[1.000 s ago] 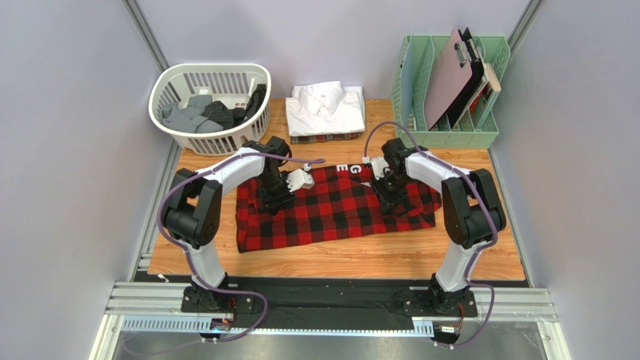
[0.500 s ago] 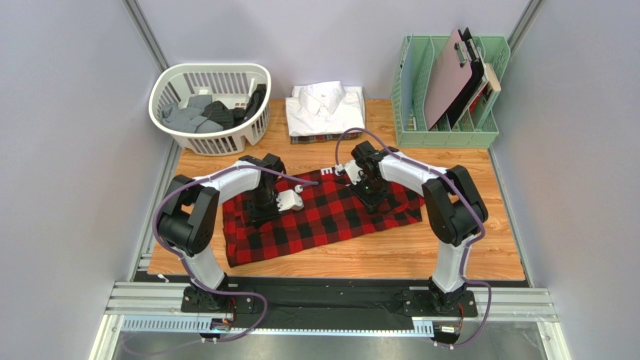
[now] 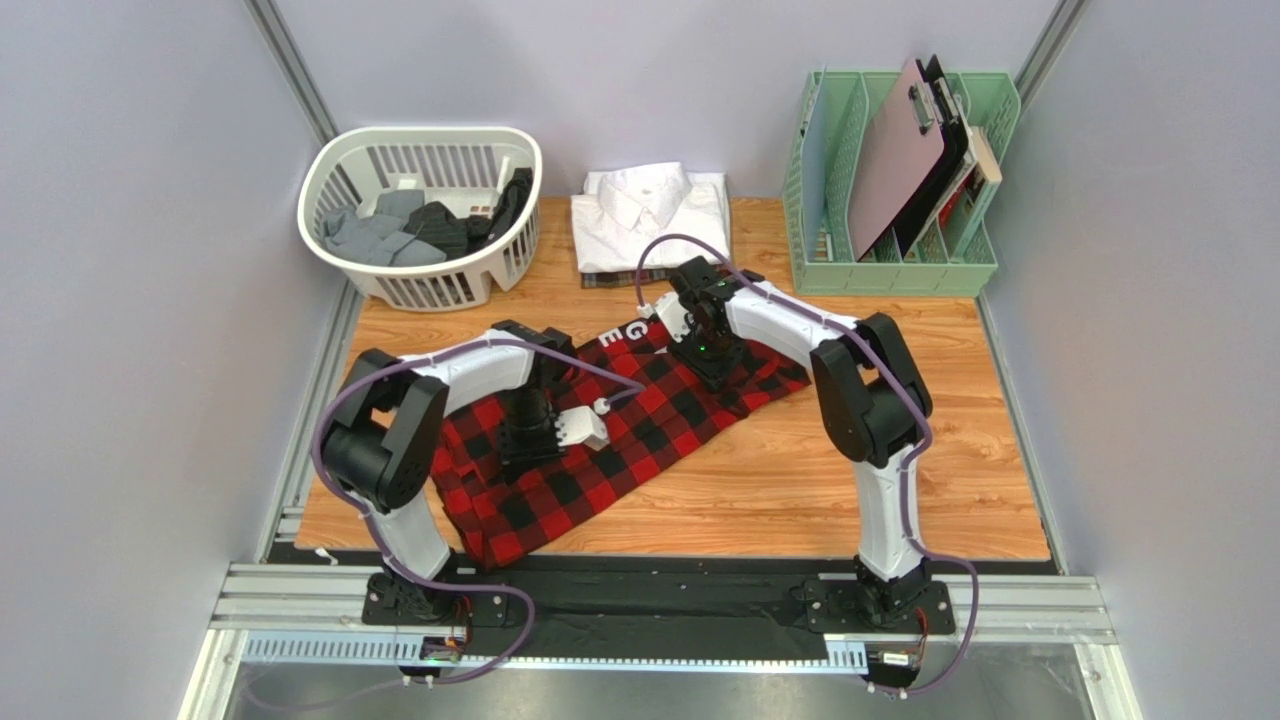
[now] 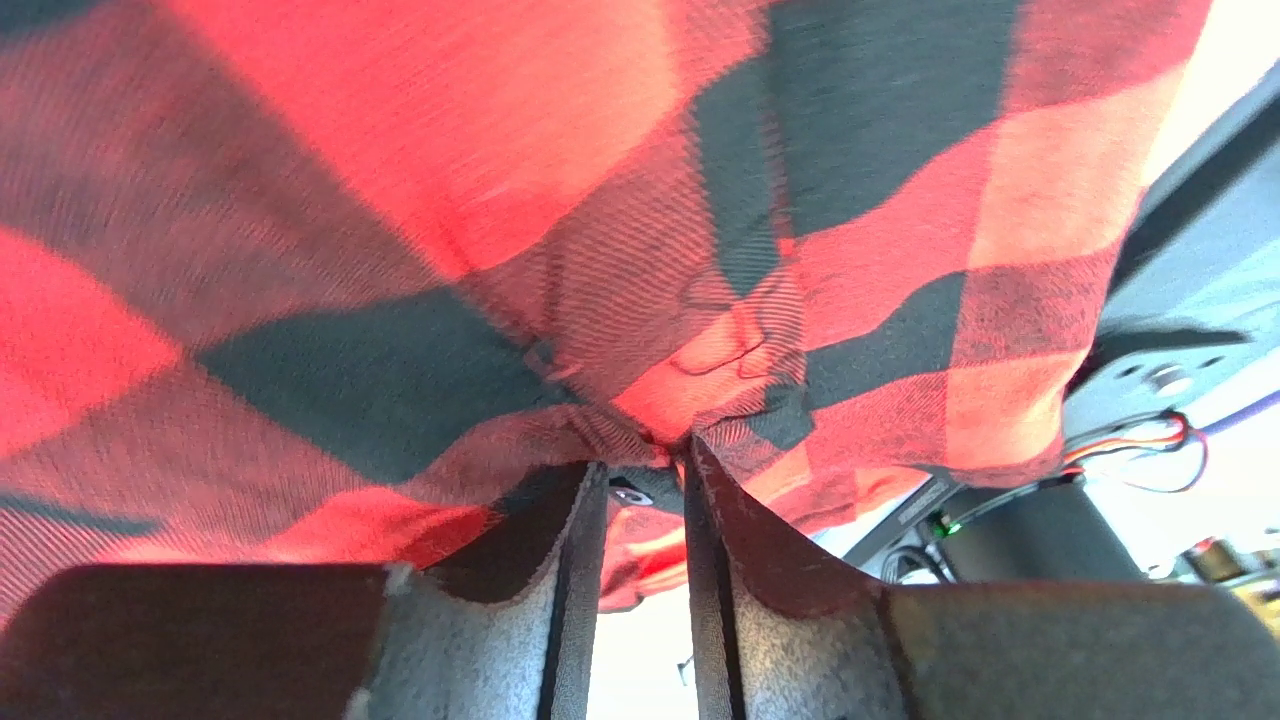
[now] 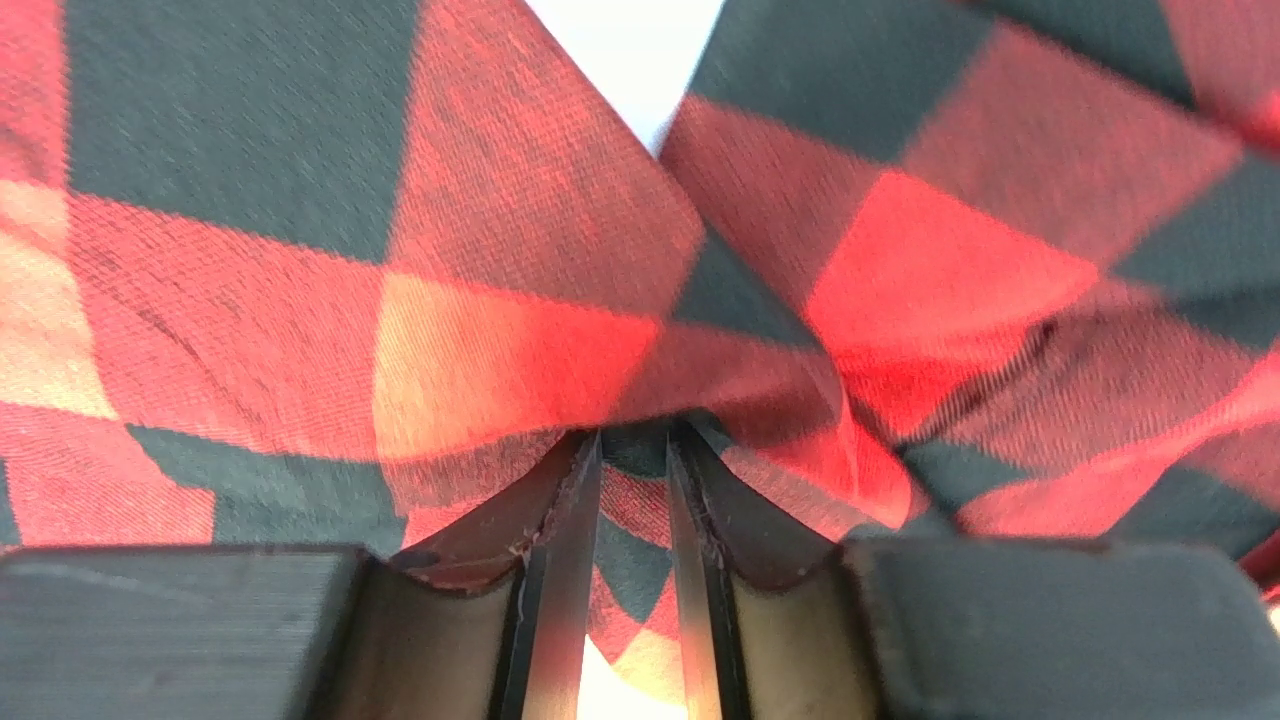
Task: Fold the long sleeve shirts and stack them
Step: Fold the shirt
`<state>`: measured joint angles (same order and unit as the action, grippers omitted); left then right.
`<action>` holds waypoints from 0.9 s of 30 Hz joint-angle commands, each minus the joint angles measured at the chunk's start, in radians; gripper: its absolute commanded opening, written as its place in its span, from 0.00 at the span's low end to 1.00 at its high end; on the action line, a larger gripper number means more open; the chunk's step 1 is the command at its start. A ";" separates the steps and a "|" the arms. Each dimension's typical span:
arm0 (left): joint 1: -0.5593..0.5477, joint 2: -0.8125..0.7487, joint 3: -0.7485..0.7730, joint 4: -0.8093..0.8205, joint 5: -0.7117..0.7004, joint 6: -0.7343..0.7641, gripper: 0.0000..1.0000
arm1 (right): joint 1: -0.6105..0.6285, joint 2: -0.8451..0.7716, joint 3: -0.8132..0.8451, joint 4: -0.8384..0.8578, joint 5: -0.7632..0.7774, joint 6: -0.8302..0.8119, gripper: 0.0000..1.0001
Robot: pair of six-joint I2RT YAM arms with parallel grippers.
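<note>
table (image 3: 932,480): flannel (image 3: 661,423) pinched in left gripper (image 4: 646,477), right gripper (image 5: 633,438)

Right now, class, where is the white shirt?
In the top view, the white shirt lies folded at the far edge of the table, between the laundry basket on the left and the green file rack on the right.

Shows matt, finely woven cloth in the red-and-black checked flannel shirt (image 3: 661,425), smooth cloth in the white shirt (image 3: 657,219), grained wood in the worktop (image 3: 842,495), plastic in the laundry basket (image 3: 428,288).
</note>
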<state>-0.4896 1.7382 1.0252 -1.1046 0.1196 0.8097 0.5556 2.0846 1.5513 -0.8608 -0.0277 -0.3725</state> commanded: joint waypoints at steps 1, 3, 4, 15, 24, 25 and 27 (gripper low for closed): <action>-0.122 0.033 0.061 -0.026 0.121 -0.017 0.30 | -0.083 0.008 -0.118 0.091 0.058 -0.080 0.29; -0.167 0.052 0.072 -0.034 0.137 -0.023 0.30 | -0.106 -0.001 -0.126 0.091 0.043 -0.086 0.30; -0.209 0.060 0.082 -0.031 0.144 -0.029 0.29 | -0.130 -0.004 -0.123 0.088 -0.001 -0.088 0.30; -0.424 0.213 0.274 -0.035 0.212 -0.113 0.29 | -0.149 0.015 -0.025 0.025 -0.051 -0.097 0.31; -0.601 0.277 0.302 -0.017 0.319 -0.164 0.27 | -0.155 -0.049 -0.100 -0.006 -0.110 -0.118 0.31; -0.618 0.276 0.303 -0.005 0.333 -0.173 0.27 | -0.154 -0.060 -0.112 -0.007 -0.113 -0.120 0.31; -0.658 0.281 0.317 0.008 0.382 -0.199 0.27 | -0.154 -0.095 -0.137 -0.009 -0.121 -0.123 0.31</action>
<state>-1.0634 1.9942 1.3163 -1.1858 0.3527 0.6552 0.4042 2.0327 1.4792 -0.8318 -0.1112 -0.4709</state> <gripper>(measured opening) 0.272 0.309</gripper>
